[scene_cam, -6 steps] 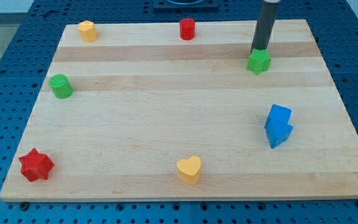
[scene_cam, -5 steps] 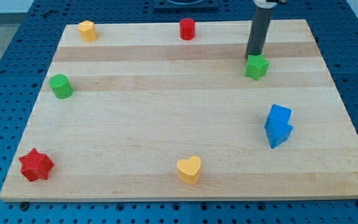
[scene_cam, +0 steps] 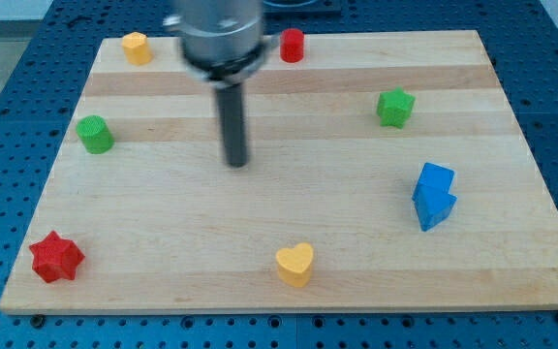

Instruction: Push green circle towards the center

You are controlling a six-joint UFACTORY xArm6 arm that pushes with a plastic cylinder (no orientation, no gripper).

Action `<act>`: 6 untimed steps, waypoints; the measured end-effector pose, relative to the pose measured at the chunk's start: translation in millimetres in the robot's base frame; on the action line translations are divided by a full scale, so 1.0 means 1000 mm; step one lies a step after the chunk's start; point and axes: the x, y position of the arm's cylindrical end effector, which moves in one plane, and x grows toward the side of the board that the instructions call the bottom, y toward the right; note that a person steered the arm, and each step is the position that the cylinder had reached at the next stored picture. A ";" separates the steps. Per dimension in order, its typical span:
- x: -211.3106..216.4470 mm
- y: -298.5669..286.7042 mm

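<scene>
The green circle (scene_cam: 95, 134) sits near the left edge of the wooden board (scene_cam: 289, 242), in the upper half. My rod comes down from the view's top and looks blurred. My tip (scene_cam: 235, 163) rests on the board to the right of the green circle, well apart from it, left of the board's middle. It touches no block.
A green star (scene_cam: 395, 107) lies at the upper right. A red cylinder (scene_cam: 292, 45) and a yellow block (scene_cam: 137, 47) sit along the top edge. A blue block (scene_cam: 434, 195) is at the right, a yellow heart (scene_cam: 295, 264) at the bottom, a red star (scene_cam: 56, 257) at the lower left.
My tip has moved far left and down, from just above the green star to left of the board's middle. The green star has slid slightly down and left.
</scene>
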 end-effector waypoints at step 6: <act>-0.084 -0.166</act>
